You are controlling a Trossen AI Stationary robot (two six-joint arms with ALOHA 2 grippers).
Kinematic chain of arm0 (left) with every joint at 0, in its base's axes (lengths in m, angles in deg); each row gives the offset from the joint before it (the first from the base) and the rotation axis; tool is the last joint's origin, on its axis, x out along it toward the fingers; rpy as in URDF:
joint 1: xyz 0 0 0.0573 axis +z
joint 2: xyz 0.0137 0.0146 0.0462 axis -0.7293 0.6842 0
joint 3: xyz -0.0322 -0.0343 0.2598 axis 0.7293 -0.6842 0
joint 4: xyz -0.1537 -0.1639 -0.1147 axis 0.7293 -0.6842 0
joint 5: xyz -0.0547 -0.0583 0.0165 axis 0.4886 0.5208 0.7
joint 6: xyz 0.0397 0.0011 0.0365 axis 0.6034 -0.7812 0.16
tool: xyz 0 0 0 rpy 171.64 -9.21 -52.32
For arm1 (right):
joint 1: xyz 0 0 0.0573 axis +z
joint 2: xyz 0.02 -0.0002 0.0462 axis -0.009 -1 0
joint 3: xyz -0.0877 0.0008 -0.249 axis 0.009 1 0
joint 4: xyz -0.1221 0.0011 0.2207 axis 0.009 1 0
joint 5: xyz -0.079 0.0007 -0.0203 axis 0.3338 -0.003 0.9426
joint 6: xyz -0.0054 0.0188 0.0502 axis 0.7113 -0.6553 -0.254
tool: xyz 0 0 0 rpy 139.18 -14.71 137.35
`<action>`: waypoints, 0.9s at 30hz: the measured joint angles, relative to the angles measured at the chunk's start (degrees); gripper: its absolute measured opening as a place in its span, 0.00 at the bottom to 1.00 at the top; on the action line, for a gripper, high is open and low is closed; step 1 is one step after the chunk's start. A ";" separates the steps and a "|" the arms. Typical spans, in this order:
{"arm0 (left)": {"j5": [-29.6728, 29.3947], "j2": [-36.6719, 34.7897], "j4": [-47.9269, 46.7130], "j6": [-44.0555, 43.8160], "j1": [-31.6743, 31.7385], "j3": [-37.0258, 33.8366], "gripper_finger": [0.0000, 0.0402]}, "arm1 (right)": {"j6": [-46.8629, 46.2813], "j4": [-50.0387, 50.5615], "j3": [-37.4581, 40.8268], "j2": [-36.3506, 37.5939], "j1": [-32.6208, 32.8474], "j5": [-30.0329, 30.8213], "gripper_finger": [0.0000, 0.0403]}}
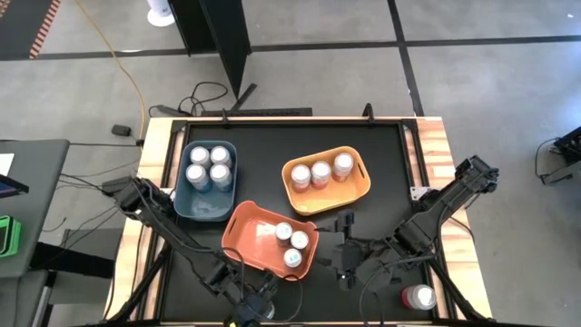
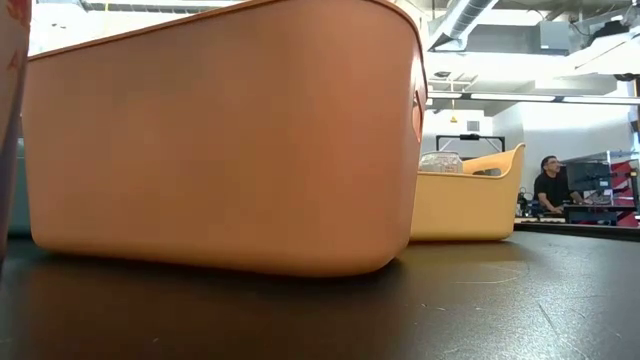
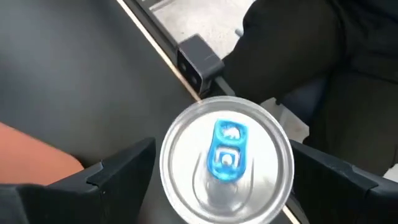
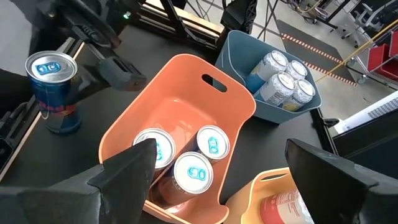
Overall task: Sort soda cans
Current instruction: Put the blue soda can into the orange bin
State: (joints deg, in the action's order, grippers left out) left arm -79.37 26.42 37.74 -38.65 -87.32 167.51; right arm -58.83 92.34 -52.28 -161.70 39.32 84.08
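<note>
Left gripper fingers spread wide, blue-tabbed soda can standing between them, ungripped.

The left arm reaches low over the table's near edge, left hand and right hand spread wide.

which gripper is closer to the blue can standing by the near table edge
Left. The left gripper straddles the blue can, a finger on either side. The right gripper, open, hangs beside the orange bin, farther off.
</note>
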 joint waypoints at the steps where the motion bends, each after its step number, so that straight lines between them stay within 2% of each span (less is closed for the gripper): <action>1: 0.06 0.00 0.43 0.02 0.00 0.00 0.85 | -0.01 0.04 0.00 0.00 0.00 0.00 0.92; 11: 2.02 0.93 1.08 0.76 0.17 -0.08 0.78 | 0.01 0.19 0.00 0.00 0.00 0.00 0.92; 22: 4.13 1.77 1.81 0.41 0.94 -0.04 0.59 | 0.01 0.23 0.00 0.00 0.00 0.00 0.92; 27: 4.14 1.34 0.28 0.67 0.94 0.15 0.58 | 0.01 0.23 -0.02 0.00 0.00 -0.02 0.92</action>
State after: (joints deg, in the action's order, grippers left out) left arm -75.23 27.76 38.02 -37.98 -86.38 167.65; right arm -58.82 92.57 -52.30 -161.70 39.32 84.05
